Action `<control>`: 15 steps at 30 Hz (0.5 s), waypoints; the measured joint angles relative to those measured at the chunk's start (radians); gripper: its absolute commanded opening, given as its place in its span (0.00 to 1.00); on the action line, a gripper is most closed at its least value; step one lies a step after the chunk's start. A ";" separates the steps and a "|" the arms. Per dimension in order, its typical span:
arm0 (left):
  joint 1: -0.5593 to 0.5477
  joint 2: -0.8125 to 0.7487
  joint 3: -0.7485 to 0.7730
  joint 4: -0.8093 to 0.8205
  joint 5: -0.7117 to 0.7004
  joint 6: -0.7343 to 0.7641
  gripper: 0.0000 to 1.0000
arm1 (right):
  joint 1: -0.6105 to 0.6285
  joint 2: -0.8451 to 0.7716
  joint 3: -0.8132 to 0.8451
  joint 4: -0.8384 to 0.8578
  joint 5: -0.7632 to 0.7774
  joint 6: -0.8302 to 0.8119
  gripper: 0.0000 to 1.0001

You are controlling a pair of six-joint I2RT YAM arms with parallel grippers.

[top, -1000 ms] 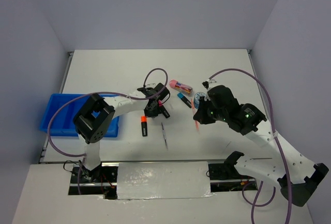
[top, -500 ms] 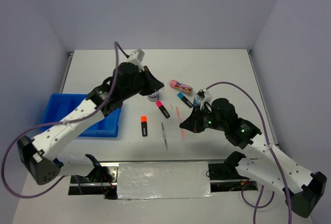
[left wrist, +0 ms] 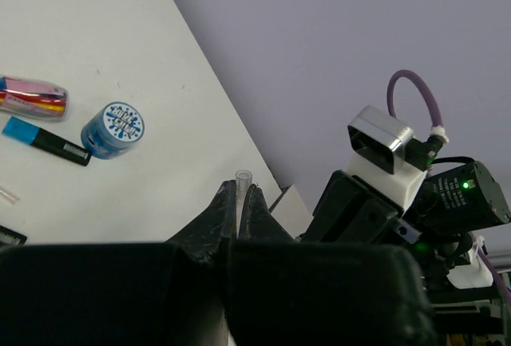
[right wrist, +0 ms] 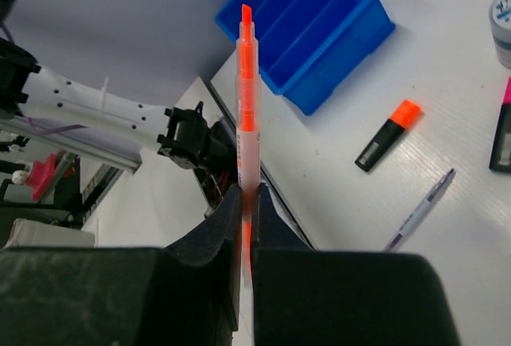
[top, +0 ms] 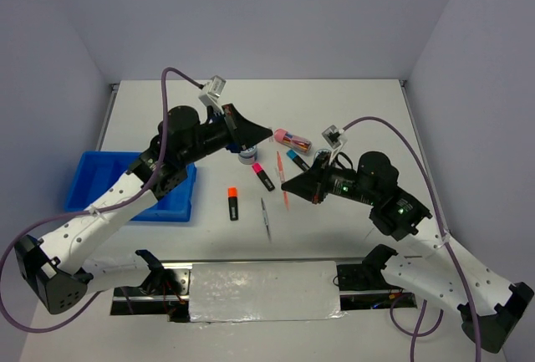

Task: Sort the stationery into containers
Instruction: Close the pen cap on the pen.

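My left gripper [top: 264, 132] hangs above the table's middle, shut on a small clear tube [left wrist: 243, 178] that sticks out past its tips [left wrist: 238, 191]. My right gripper [top: 292, 185] faces it, shut on a thin orange-pink pen [right wrist: 247, 106], which shows from above [top: 282, 171]. On the table lie an orange-capped highlighter [top: 233, 203], a pink-capped one [top: 263, 176], a blue-capped one [top: 297, 161], a grey pen [top: 266, 218], a pink capsule case [top: 292, 140] and a blue-white disc [left wrist: 122, 126]. The blue tray [top: 96, 180] sits at the left, three compartments [right wrist: 307, 30].
A second disc [top: 248, 156] lies just under the left gripper. The left arm's forearm crosses over the tray's right end. The right wrist camera housing [left wrist: 383, 146] stands close in front of the left gripper. Grey walls enclose the table on three sides.
The left arm rose from the pink-capped highlighter and now points right, above the table. The right gripper carried the pen leftward and up toward it. Both stayed shut.
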 measured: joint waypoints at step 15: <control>0.001 0.005 -0.014 0.105 0.072 -0.037 0.00 | 0.002 0.045 0.064 0.006 -0.003 -0.020 0.00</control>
